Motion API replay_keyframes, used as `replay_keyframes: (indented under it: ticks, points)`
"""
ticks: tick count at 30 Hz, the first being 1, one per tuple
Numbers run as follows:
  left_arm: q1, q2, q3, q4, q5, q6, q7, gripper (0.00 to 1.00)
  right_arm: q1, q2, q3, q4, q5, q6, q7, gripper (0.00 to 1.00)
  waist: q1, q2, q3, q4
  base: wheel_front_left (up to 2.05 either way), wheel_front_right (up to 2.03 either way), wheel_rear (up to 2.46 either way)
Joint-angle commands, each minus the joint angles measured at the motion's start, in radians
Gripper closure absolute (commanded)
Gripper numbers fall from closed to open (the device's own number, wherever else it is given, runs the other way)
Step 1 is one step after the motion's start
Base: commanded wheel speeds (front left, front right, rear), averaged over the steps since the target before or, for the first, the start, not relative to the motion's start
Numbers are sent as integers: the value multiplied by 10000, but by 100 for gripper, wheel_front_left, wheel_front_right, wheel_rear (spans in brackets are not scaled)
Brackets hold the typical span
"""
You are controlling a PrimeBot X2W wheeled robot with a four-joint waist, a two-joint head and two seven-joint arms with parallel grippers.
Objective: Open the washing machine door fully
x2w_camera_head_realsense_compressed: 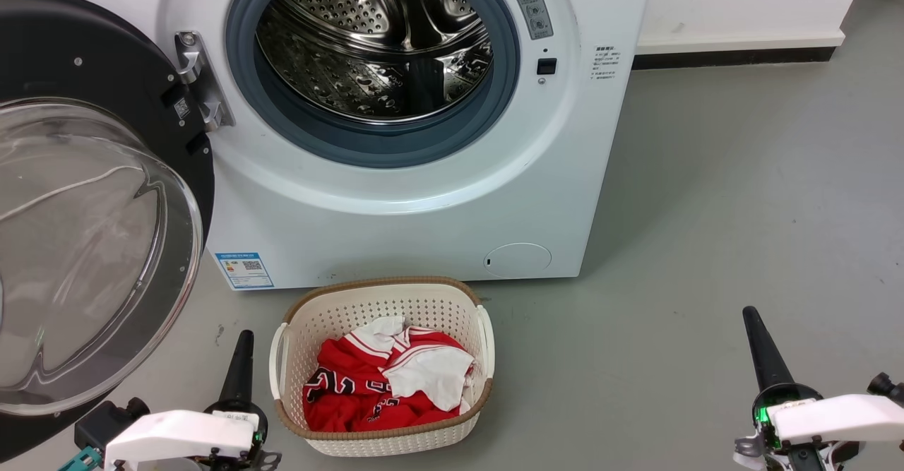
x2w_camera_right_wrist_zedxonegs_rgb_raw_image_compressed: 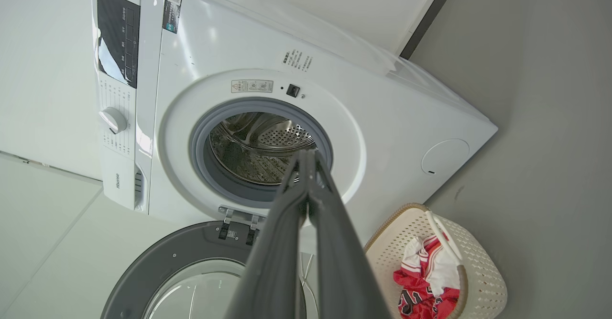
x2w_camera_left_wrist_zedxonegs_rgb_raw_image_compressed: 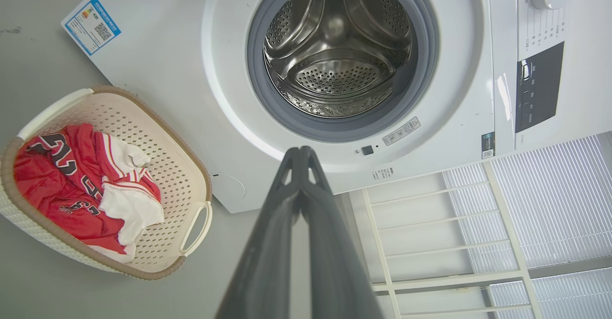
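Low at the near left of the grey floor (x2w_camera_head_realsense_compressed: 706, 210), the left gripper (x2w_camera_head_realsense_compressed: 244, 337) hangs with its two dark fingers pressed together, holding and touching nothing; at the near right the right gripper (x2w_camera_head_realsense_compressed: 751, 313) is likewise closed and empty. Farther off, the washing machine (x2w_camera_head_realsense_compressed: 424, 217) stands with its steel drum (x2w_camera_head_realsense_compressed: 381, 40) exposed. The washing machine door (x2w_camera_head_realsense_compressed: 92, 54) is swung wide to the left on its silver hinge (x2w_camera_head_realsense_compressed: 201, 79), its bulging glass bowl (x2w_camera_head_realsense_compressed: 85, 245) facing the near side. Just right of the left gripper, before the machine, sits a cream basket (x2w_camera_head_realsense_compressed: 385, 282) of red and white clothes (x2w_camera_head_realsense_compressed: 367, 386), apart from the door
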Motion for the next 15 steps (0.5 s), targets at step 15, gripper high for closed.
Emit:
replay_keyframes:
  ticks: [15]
  points:
    - [-502, 49, 131, 188, -1559, -191, 417, 100, -532, -33, -167, 235, 1541, -2, 384, 100, 0, 0, 38, 27, 0, 0, 0]
